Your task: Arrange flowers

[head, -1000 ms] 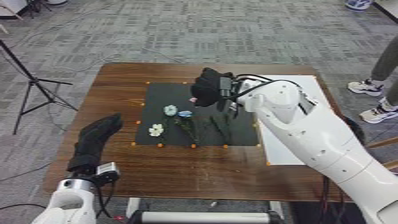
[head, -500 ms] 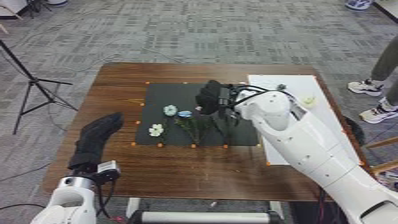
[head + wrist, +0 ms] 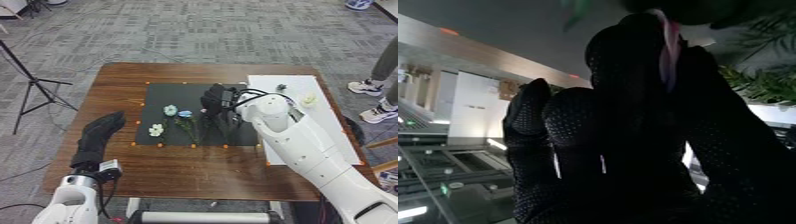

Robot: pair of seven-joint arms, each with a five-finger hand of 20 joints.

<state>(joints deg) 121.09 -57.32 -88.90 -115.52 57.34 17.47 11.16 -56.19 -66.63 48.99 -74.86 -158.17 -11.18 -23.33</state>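
Note:
In the head view my right hand (image 3: pixel 213 99) is low over the right half of the black mat (image 3: pixel 166 93), above dark green stems. In the right wrist view a narrow pink flower (image 3: pixel 668 55) is pinched between the thumb and a finger of my right hand (image 3: pixel 633 95); the hand hides part of it. Left of that hand, a light blue flower (image 3: pixel 171 110), a blue flower (image 3: pixel 185 114) and a white flower (image 3: pixel 156 130) lie on the mat. My left hand (image 3: pixel 100 131) is held above the table's left side, fingers straight.
A white sheet (image 3: pixel 280 137) lies along the right side of the brown table (image 3: pixel 191 175). On it are a small dark green sprig (image 3: pixel 281 87) and a pale yellow flower (image 3: pixel 308 101). My right forearm extends over the sheet. A tripod (image 3: pixel 34 80) stands left of the table.
My right hand has moved nearer the table's front edge and slightly right, over the stems. The sprig and the yellow flower on the sheet have come into sight. The left hand has stayed put.

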